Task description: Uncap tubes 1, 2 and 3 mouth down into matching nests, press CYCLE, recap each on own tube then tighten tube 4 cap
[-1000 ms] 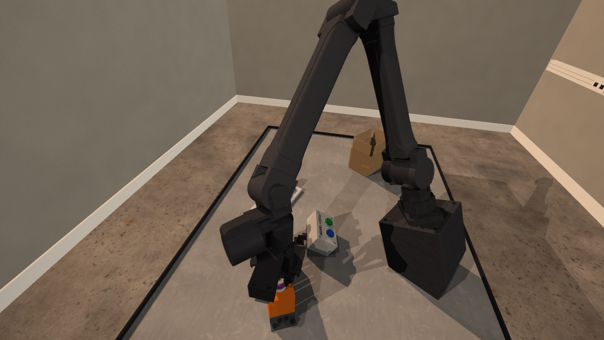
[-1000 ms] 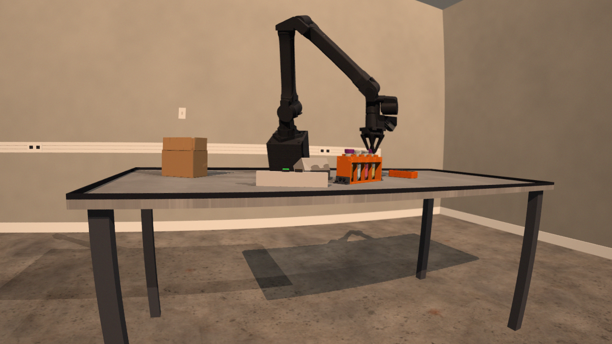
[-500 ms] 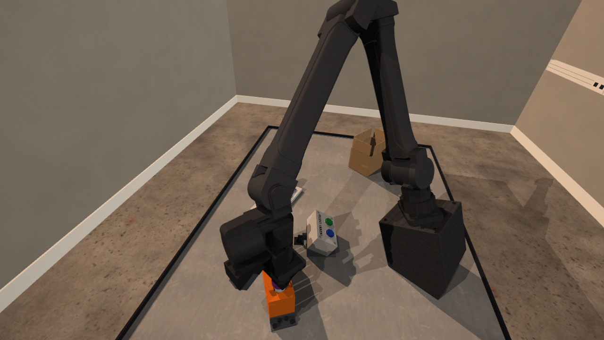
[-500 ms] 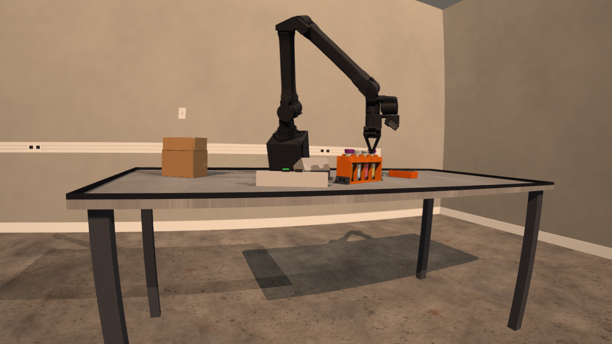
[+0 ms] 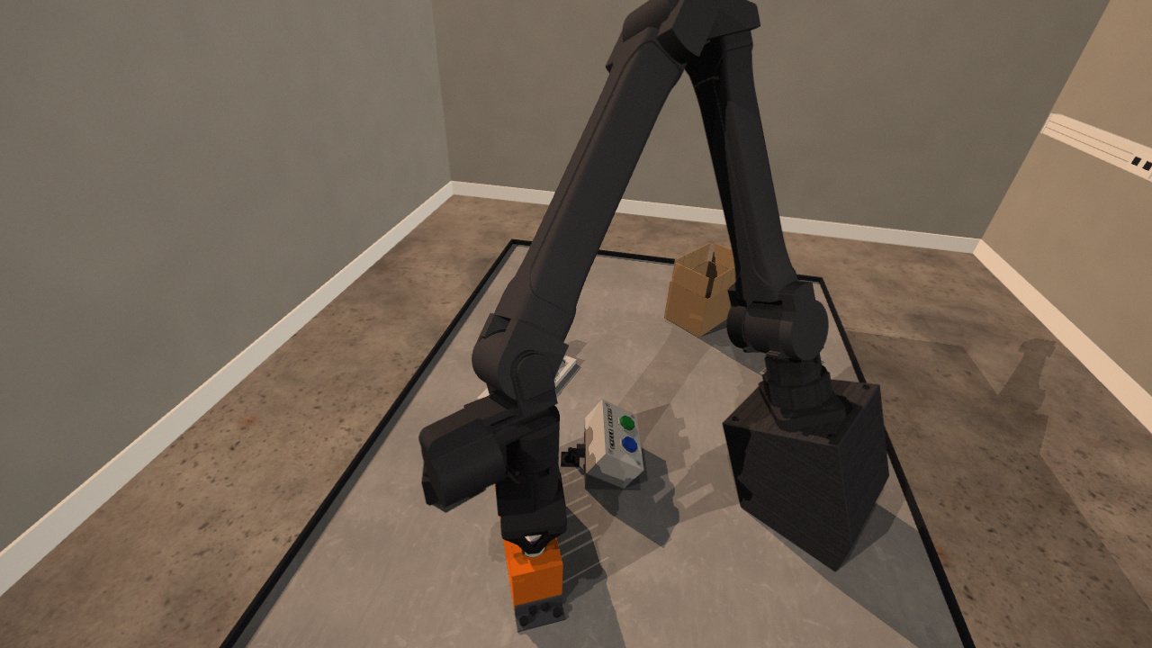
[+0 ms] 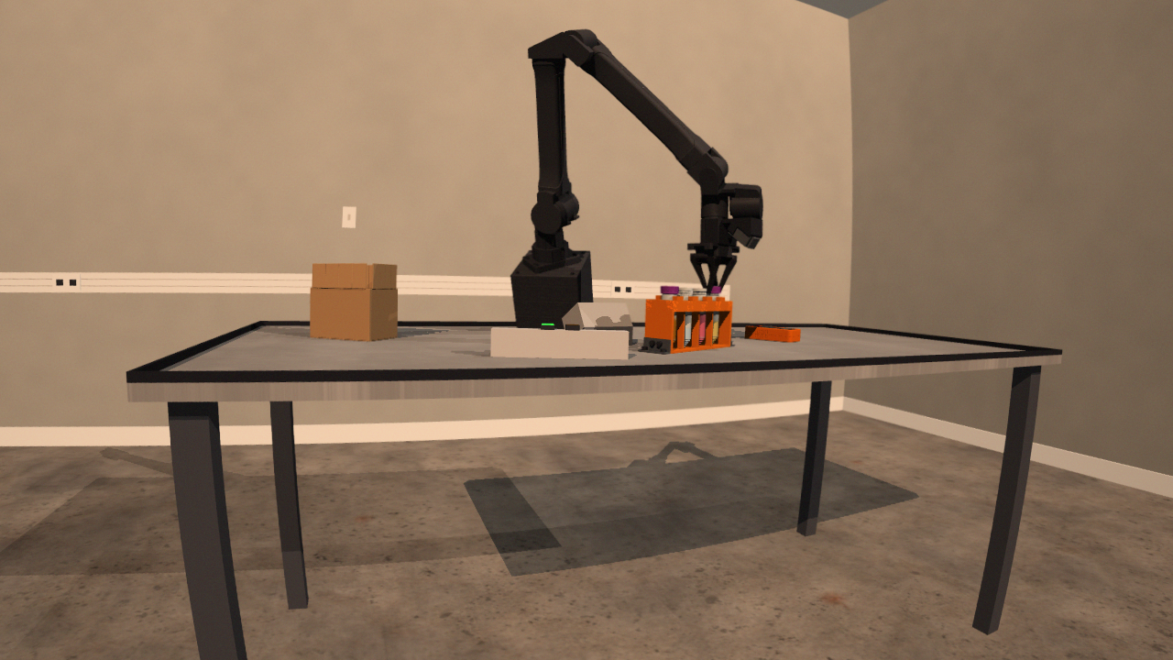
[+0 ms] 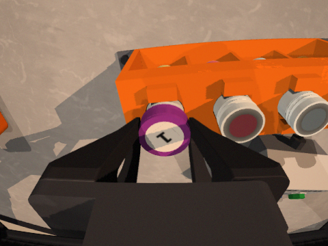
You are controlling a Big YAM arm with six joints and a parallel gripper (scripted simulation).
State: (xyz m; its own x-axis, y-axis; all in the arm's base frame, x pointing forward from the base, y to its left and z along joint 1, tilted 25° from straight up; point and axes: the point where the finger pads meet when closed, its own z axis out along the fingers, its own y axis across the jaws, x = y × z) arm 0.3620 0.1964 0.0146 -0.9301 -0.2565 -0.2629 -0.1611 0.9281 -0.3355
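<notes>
In exterior view, cap tray (image 5: 568,369) (image 6: 557,343) stood near the front edge of the tabletop (image 5: 660,596) (image 6: 287,353) (image 7: 85,27), with green lamp (image 6: 547,325) lit; top view hid this lamp. More toward the right edge, the jaws were pinching the purple cap (image 6: 716,290) (image 7: 165,148) on tube 1. Only wrist view showed its "1", and the open mouths of tube 2 (image 7: 242,125) and tube 3 (image 7: 313,121).

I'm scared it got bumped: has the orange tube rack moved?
No, no way at all. The orange tube rack matches its earlier place against the black table rim.
</notes>
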